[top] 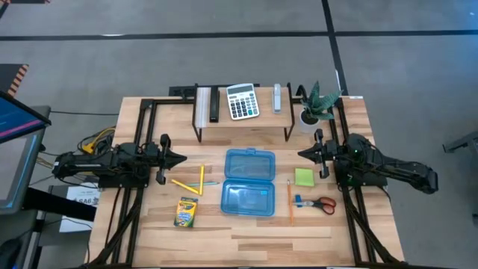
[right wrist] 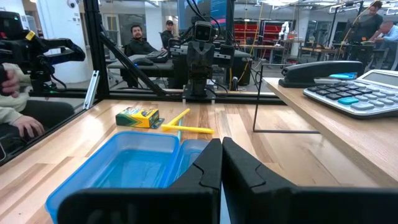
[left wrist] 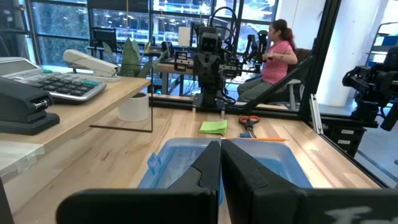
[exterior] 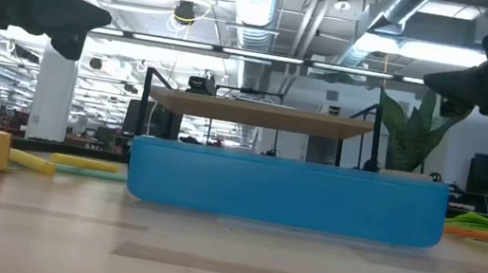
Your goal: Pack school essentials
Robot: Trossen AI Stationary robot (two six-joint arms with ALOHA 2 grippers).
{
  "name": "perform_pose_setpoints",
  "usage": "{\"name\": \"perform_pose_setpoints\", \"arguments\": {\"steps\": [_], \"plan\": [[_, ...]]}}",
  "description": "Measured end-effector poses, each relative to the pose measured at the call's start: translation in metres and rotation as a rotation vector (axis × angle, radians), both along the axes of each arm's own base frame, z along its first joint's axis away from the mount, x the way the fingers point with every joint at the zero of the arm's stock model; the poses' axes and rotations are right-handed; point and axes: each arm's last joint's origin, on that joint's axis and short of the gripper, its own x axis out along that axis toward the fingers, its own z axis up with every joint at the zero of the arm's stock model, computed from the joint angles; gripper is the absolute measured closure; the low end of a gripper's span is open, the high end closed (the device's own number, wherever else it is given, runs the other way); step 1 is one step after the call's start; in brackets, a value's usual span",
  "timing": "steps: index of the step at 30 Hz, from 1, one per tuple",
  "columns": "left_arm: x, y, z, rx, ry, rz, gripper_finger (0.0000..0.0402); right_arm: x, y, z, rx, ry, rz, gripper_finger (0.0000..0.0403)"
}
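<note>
Blue plastic case (exterior: 284, 192) sits closest to the low camera, open at table centre, both halves lying flat (top: 249, 183) and holding nothing I can make out. Crayon box (top: 186, 212) lies to its left near the front edge; yellow pencils (top: 188, 183) lie crossed just behind the crayons. On the case's right: orange pencil (top: 290, 202) just beside it, green sticky-note pad (top: 304, 177) a little farther right, red-handled scissors (top: 324, 204) in front of the pad, small blue piece (top: 298, 200) touching or nearly touching the scissor blades.

Left gripper (top: 181, 158) hovers above the table left of the case, fingers (left wrist: 205, 171) pressed together, holding nothing. Right gripper (top: 302, 154) hovers right of the case, behind the pad, fingers (right wrist: 208, 168) likewise closed on nothing.

Calculator (top: 242, 101) rests on the raised shelf (top: 243, 122) at the back; potted plant (top: 312, 108) stands at the shelf's right end.
</note>
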Motion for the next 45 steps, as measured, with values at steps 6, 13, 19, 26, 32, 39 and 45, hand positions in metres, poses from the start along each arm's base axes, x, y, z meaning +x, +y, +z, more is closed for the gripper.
{"name": "perform_pose_setpoints", "arguments": {"steps": [6,13,19,26,32,39,45], "plan": [[0.0000,0.0000,0.0000,0.000,0.000,0.000,0.0401,0.0000,0.0000,0.0000,0.000,0.000,0.000,0.0376],[0.0000,0.0000,0.0000,-0.001,0.000,0.000,0.0401,0.0000,0.0000,0.0000,0.000,0.000,0.000,0.0375],[0.0000,0.0000,0.0001,-0.009,0.000,0.000,0.0401,0.0000,0.0000,0.0000,0.000,0.000,0.000,0.0374],[0.0000,0.0000,0.0004,-0.010,-0.003,-0.001,0.0401,0.0000,0.0000,0.0001,0.000,0.000,0.000,0.0376],[0.0000,0.0000,0.0003,0.023,-0.003,0.001,0.0401,0.0000,0.0000,0.0001,0.000,0.000,0.000,0.0374],[0.0000,0.0000,0.0003,0.016,-0.003,0.000,0.0401,0.0000,0.0000,0.0000,0.000,0.000,0.001,0.0375],[0.0000,0.0000,0.0002,-0.019,-0.003,-0.001,0.0401,0.0000,0.0000,0.0000,0.000,0.000,0.000,0.0375]]}}
